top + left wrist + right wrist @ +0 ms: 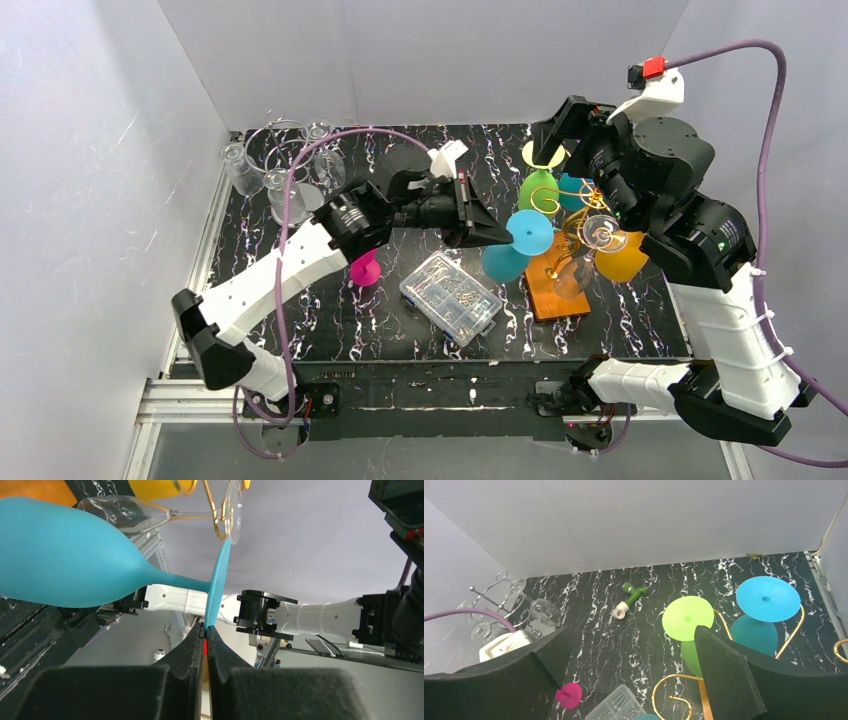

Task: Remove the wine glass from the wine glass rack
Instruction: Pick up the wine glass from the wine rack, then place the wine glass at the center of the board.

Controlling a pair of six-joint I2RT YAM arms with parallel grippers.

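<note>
As you scan the top view, the central clear box (450, 297) holds metal bits; your left gripper (500, 236) reaches right, pinching the teal wine glass (504, 263) beside the rack (553, 292). Left wrist: fingers (184, 656) clamp its foot. Right wrist: right gripper (631, 630) spread

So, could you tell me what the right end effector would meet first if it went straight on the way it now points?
The right end effector would probably meet the plain grey wall at the back. Depth is unclear.
</note>
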